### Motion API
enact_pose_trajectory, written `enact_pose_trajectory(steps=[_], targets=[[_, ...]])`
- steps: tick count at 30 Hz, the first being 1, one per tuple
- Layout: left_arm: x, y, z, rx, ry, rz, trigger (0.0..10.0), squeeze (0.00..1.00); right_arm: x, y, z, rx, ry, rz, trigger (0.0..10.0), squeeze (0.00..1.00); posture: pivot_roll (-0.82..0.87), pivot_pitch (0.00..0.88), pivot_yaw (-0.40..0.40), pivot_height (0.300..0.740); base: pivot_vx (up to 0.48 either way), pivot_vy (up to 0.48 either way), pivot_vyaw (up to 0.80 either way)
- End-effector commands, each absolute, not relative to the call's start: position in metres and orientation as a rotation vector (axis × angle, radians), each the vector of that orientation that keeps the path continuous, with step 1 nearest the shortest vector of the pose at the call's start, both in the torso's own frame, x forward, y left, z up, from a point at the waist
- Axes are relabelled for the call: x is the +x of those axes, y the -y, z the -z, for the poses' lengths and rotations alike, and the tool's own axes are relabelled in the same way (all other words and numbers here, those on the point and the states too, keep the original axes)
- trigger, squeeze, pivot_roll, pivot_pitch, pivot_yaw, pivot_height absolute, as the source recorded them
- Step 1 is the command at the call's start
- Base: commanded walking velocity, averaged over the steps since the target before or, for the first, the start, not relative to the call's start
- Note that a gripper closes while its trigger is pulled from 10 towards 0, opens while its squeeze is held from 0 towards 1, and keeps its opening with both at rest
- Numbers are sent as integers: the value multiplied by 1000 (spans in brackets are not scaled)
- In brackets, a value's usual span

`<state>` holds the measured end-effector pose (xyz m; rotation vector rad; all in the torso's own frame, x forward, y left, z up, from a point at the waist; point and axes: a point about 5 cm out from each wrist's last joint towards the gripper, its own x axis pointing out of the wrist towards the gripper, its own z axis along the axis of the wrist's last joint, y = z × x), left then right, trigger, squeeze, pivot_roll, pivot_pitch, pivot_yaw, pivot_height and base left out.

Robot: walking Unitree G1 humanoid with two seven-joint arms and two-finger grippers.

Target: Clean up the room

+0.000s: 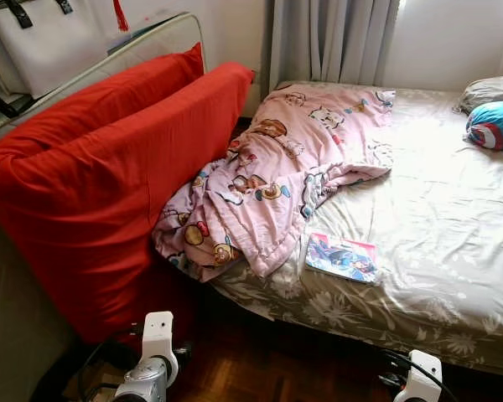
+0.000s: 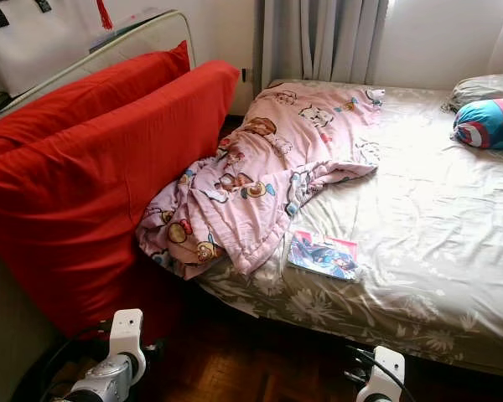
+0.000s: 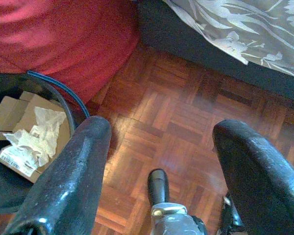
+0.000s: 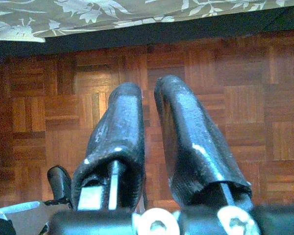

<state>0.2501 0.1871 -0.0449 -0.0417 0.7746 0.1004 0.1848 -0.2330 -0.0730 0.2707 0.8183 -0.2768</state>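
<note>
Both arms are hung low at the foot-side edge of the bed, nothing held. Left tool [image 3: 157,161]: fingers spread wide apart, pointed down at the reddish-brown parquet floor [image 3: 176,117]. Right tool [image 4: 147,137]: fingers closed together, almost touching, empty, also aimed at the floor just off the bed edge.

Likely first target, judged from the task: the thin glossy picture book with a pink and blue cartoon cover [image 1: 342,256]. It is laid flat on the grey floral-print bedsheet [image 1: 436,218], near the front edge of the bed, just beside the lower tip of the crumpled pink cartoon-print quilt [image 1: 268,180], not covered by it.

Key relation: the book is placed ahead of and above both tools, between the two arms but closer to the right one. Its long axis is run roughly across the view, tilted slightly down toward the right. The right arm is judged the shorter reach; its fingers would need to be opened first.

A black bin with cardboard scraps and crumpled paper [image 3: 27,132] is seen beside the left tool, against the big red fabric cushion [image 1: 109,184].
</note>
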Motion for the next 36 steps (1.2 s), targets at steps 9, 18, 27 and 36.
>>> enact_pose_trajectory(steps=[9,18,27,36], targets=[[252,-190,42,-58,-755,-87,10000,0,187,228,73,282,-818,269,10000,0,-119,0,23,740,0,0,0],[251,-191,43,-53,-773,-84,10000,0,186,229,74,283,-821,280,10000,0,-119,0,22,740,0,0,0],[251,-190,44,-57,-769,-83,10000,0,185,229,74,281,-819,288,10000,0,-120,0,22,740,57,0,0],[250,-190,44,-54,-769,-76,10000,0,184,229,75,279,-826,297,10000,0,-122,0,27,740,268,0,-372]])
